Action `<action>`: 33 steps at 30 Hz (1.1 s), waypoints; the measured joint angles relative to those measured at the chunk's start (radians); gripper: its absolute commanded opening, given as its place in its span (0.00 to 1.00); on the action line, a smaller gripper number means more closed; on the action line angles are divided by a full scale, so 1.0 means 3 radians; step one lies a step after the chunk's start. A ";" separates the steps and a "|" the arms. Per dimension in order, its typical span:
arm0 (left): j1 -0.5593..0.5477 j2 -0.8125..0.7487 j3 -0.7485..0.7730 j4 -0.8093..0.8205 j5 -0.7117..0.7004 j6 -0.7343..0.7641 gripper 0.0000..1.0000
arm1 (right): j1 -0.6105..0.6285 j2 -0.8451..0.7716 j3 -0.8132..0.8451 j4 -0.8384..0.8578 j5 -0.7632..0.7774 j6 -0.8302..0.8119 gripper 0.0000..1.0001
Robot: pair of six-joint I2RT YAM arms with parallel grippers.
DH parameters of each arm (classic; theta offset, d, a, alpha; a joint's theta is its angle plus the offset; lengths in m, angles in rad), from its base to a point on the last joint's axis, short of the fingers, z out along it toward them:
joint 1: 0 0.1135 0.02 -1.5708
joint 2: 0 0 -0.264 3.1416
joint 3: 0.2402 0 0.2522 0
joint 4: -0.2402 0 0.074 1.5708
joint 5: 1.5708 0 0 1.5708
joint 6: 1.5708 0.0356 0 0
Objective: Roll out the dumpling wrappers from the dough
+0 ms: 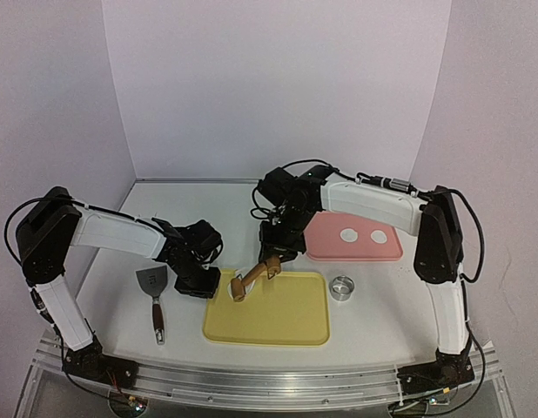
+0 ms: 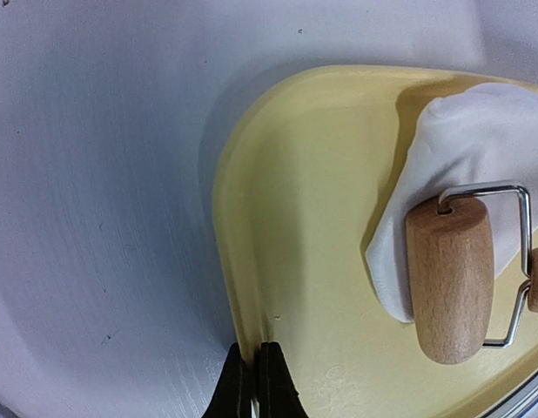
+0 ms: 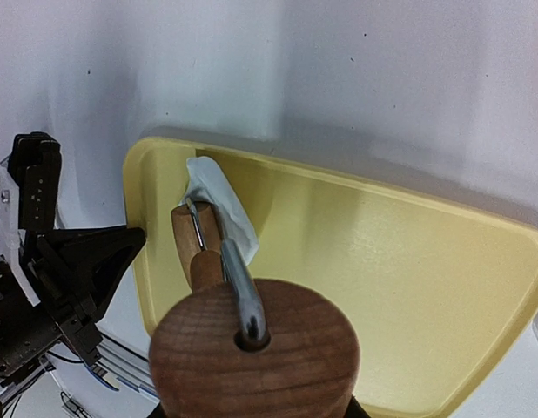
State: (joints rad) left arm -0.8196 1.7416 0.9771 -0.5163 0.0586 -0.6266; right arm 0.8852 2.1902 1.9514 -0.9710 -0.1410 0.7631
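Overhead, the right gripper (image 1: 273,261) is closed partway around the turned wooden handle of a dough roller (image 1: 239,287). The roller's barrel rests at the far-left corner of the yellow tray (image 1: 286,326). Only this view shows the dumpling wrappers (image 1: 348,234): two flat, white, round discs lying apart on the pink tray (image 1: 326,248), beyond and to the right of the yellow one. A metal ring cutter (image 1: 342,287) stands on the surface just right of the yellow tray. A scraper (image 1: 154,300) with a metal blade and a dark handle lies to its left.

The left wrist view adds detail. The left gripper (image 2: 253,383) is closed on the tray's raised rim, which is pinched between its fingers. The smooth barrel, carried on a wire yoke, lies over the edge of an irregular, soft white dough piece (image 2: 465,139).

The right wrist view is largely filled by the handle's grain-ringed end, which hides the fingers.
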 measured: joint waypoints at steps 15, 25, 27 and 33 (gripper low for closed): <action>0.0000 0.0003 0.0008 -0.0011 0.0000 0.0000 0.00 | 0.0048 0.0159 0.0233 -0.0062 -0.0008 -0.0015 0.00; 0.0000 0.0003 0.0008 -0.0011 0.0000 -0.0001 0.00 | 0.0066 0.0247 0.0347 -0.0079 -0.0033 -0.0025 0.00; 0.0000 0.0003 0.0008 -0.0011 0.0000 -0.0001 0.00 | 0.0066 0.0271 0.0379 -0.0086 -0.0047 -0.0025 0.00; 0.0000 0.0003 0.0008 -0.0011 0.0000 -0.0003 0.00 | 0.0071 0.0315 0.0434 -0.0090 -0.0080 -0.0025 0.00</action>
State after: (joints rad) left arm -0.8196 1.7424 0.9794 -0.5198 0.0586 -0.6273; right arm 0.9066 2.2848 2.0815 -0.9981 -0.1650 0.7555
